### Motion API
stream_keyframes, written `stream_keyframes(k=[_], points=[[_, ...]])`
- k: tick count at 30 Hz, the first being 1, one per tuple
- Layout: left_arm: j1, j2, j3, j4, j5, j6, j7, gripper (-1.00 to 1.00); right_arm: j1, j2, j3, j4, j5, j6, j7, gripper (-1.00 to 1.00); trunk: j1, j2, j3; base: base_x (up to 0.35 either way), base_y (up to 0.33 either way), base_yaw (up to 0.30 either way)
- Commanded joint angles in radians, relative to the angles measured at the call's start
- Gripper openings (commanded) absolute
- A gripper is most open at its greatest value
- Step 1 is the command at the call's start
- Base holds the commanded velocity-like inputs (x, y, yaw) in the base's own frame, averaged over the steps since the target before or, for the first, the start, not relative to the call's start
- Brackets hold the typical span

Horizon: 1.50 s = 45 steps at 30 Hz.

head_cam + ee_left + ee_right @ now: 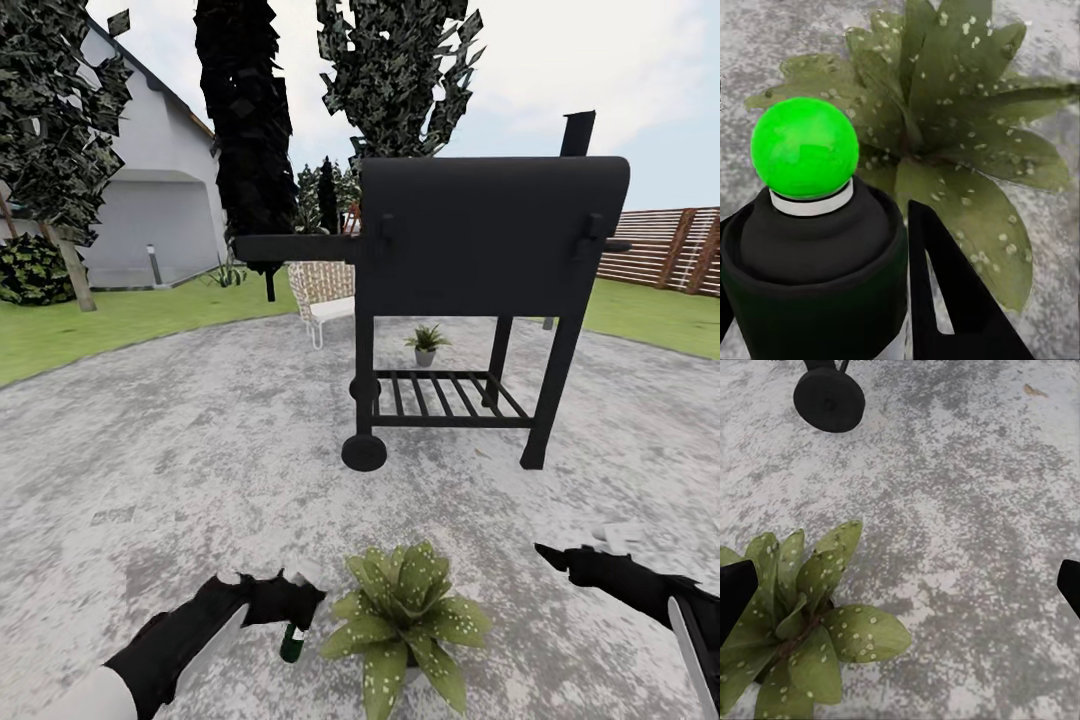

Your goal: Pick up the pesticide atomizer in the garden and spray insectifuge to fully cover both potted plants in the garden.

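The pesticide atomizer (293, 640), a glossy dark green bottle with a bright green ball-shaped head, sits clamped in the left claw (290, 598) just beside the speckled potted plant (405, 615) on the rough stone patio (180, 450). Sweeping slowly should coat every broad leaf. The right claw (900, 585) hangs spread wide.

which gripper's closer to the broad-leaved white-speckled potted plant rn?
Left. The left gripper, holding the dark green atomizer bottle, sits right beside the speckled potted plant; the empty right gripper hovers farther off on its other side.
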Motion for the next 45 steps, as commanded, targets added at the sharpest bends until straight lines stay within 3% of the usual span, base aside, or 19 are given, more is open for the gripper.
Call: stream_keyframes(k=[1,2,3,4,10,12,17,19,21,22,23,24,27,29,30,32,34,38,45], points=[[0.047,0.058,0.005,-0.035,0.009,-0.164,-0.093,-1.00,0.000,-0.002,0.000,0.000,0.000,-0.002,0.022,1.00,0.000,0.000,0.000,0.000,0.000,-0.005],[0.053,0.090,0.004,-0.070,0.010,-0.178,-0.109,-1.00,0.000,-0.007,-0.001,-0.001,-0.001,-0.001,0.065,1.00,0.000,0.000,0.000,0.000,0.000,-0.003],[0.060,0.133,0.002,-0.119,0.011,-0.194,-0.125,-1.00,-0.015,-0.043,0.002,-0.002,-0.004,0.005,0.236,1.00,0.000,0.000,0.000,0.000,0.000,-0.032],[0.063,0.145,0.002,-0.123,0.012,-0.197,-0.134,-1.00,-0.097,-0.062,0.114,-0.002,-0.005,0.011,0.326,1.00,0.000,0.000,0.001,0.000,0.000,-0.148],[0.064,0.139,0.007,-0.120,0.014,-0.201,-0.142,-1.00,-0.229,-0.032,0.243,-0.001,-0.009,0.010,0.339,1.00,0.000,0.000,0.003,0.000,0.000,-0.030],[0.064,0.136,0.040,-0.120,0.045,-0.219,-0.165,-1.00,-0.266,-0.025,0.305,0.001,-0.010,0.045,0.339,1.00,0.000,0.000,0.003,0.000,0.000,-0.001],[0.061,0.123,0.069,-0.003,0.066,-0.362,-0.356,-1.00,-0.288,-0.015,0.478,0.001,-0.013,0.118,0.404,1.00,0.000,0.000,0.003,0.000,0.000,0.000],[0.059,0.099,0.073,0.037,0.071,-0.416,-0.392,-1.00,-0.289,-0.015,0.538,0.001,-0.013,0.113,0.411,1.00,0.000,0.000,0.003,0.000,0.000,0.000],[0.059,0.079,0.089,0.091,0.075,-0.442,-0.416,-1.00,-0.289,-0.015,0.637,0.001,-0.012,0.060,0.422,1.00,0.000,0.000,0.003,0.000,0.000,0.000],[0.059,0.072,0.101,0.135,0.077,-0.462,-0.524,-1.00,-0.289,-0.013,0.708,0.002,-0.011,0.037,0.424,1.00,0.000,0.000,0.003,0.000,0.000,0.000],[0.059,0.058,0.104,0.179,0.078,-0.490,-0.570,-1.00,-0.288,-0.012,0.733,0.002,-0.012,0.034,0.427,1.00,0.000,0.000,0.003,0.000,0.000,0.000],[0.059,0.017,0.106,0.236,0.069,-0.535,-0.587,-1.00,-0.288,-0.001,0.747,0.003,-0.013,0.028,0.426,1.00,0.000,0.000,0.003,0.000,0.000,0.000],[0.059,0.006,0.100,0.241,0.064,-0.652,-0.595,-1.00,-0.288,0.015,0.751,0.003,-0.014,0.021,0.426,1.00,0.000,0.000,0.003,0.000,0.000,0.000],[0.059,-0.003,0.100,0.240,0.061,-0.674,-0.588,-1.00,-0.288,0.017,0.751,0.003,-0.014,0.024,0.427,1.00,0.000,0.000,0.003,0.000,0.000,0.000],[0.059,-0.014,0.099,0.241,0.060,-0.685,-0.586,-1.00,-0.288,0.022,0.753,0.003,-0.014,0.027,0.427,-1.00,0.000,0.000,0.003,0.000,0.000,0.000],[0.059,-0.028,0.099,0.241,0.060,-0.692,-0.584,-1.00,-0.288,0.041,0.772,0.003,-0.013,0.032,0.426,-1.00,0.000,0.000,0.003,0.000,0.000,0.000],[0.059,-0.042,0.102,0.240,0.060,-0.701,-0.582,-1.00,-0.288,0.055,0.827,0.005,-0.013,0.038,0.423,-1.00,0.000,0.000,0.003,0.000,0.000,0.000],[0.059,-0.082,0.104,0.222,0.063,-0.707,-0.587,-1.00,-0.288,0.073,0.867,0.007,-0.013,0.039,0.421,-1.00,0.000,0.000,0.003,0.000,0.000,0.000],[0.059,-0.087,0.106,0.209,0.071,-0.706,-0.592,-1.00,-0.288,0.074,0.876,0.009,-0.012,0.038,0.420,-1.00,0.000,0.000,0.003,0.000,0.000,0.000]])
